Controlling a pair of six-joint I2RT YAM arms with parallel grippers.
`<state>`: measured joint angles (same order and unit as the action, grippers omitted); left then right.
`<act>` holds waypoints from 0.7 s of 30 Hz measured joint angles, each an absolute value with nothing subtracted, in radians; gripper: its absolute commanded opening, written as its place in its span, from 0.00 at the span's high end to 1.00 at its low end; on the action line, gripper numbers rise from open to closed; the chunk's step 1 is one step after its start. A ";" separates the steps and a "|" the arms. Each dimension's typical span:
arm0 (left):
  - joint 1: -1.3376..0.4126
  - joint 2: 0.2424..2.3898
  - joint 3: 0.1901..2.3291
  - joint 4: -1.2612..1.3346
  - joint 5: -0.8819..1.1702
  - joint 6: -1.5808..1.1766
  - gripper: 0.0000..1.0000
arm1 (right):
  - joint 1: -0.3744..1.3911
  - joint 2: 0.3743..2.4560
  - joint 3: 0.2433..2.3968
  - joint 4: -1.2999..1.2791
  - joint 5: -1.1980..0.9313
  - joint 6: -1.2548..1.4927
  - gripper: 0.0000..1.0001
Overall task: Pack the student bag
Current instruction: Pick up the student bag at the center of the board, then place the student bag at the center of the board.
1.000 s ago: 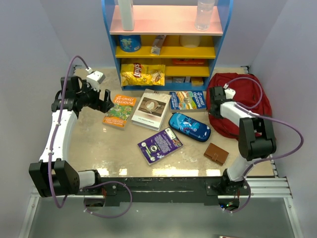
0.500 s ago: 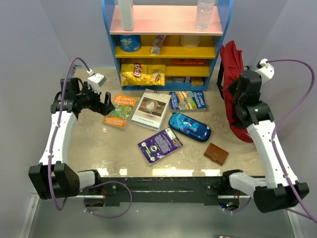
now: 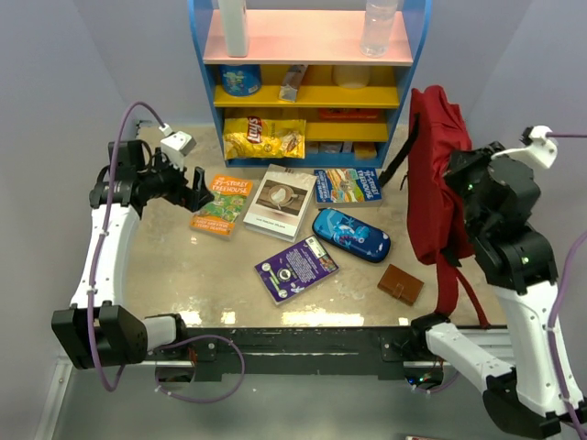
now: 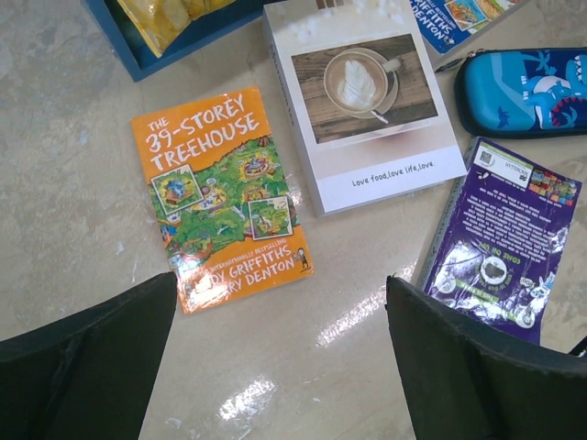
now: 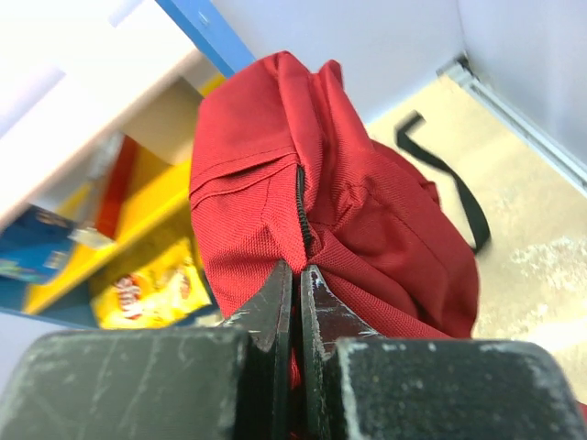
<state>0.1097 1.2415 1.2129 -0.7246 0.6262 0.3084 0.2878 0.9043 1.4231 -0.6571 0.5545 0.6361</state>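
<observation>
Top external, bag: your bag (image 3: 429, 174) hangs tall at the right beside the shelf (image 3: 312, 92), straps (image 3: 454, 293) dangling.
Top external, table (image 3: 183, 275): orange book (image 3: 222, 203), white book (image 3: 281, 202), blue book (image 3: 348, 185), purple book (image 3: 296, 268), case (image 3: 351, 234) and wallet (image 3: 401, 284) all lie out, none in the bag.
Left wrist, left gripper (image 4: 280, 302): spread wide and empty, hovering just off the orange book's near edge.
Right wrist, right gripper (image 5: 295, 280): pinched tight on the red fabric right at the zip (image 5: 301, 206), which looks closed.
Progress: barely begun, by your reckoning. The bag wants opening, then all six items go in.
</observation>
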 measured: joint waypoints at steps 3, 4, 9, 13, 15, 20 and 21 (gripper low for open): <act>0.110 1.240 1.224 -0.731 0.640 0.307 0.00 | 0.288 0.866 1.457 -0.665 0.535 0.628 1.00; 0.110 1.240 1.228 -0.735 0.645 0.306 0.00 | 0.288 0.856 1.464 -0.662 0.523 0.625 1.00; 0.110 1.239 1.277 -0.754 0.650 0.282 0.00 | 0.288 0.849 1.515 -0.656 0.403 0.609 1.00; 0.110 1.240 1.350 -0.757 0.633 0.241 0.00 | 0.288 0.823 1.491 -0.626 0.324 0.603 1.00; 0.110 1.244 1.395 -0.757 0.613 0.214 0.00 | 0.288 0.810 1.470 -0.621 0.293 0.600 1.00; 0.110 1.253 1.472 -0.749 0.571 0.163 0.00 | 0.288 0.814 1.468 -0.606 0.177 0.586 1.00; 0.110 1.255 1.481 -0.749 0.563 0.152 0.00 | 0.288 0.822 1.468 -0.599 0.142 0.582 1.00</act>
<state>0.1097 1.2549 1.4811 -0.7494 0.5632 0.1516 0.2878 0.8219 1.4685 -0.5995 0.1421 0.5819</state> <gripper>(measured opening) 0.997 0.023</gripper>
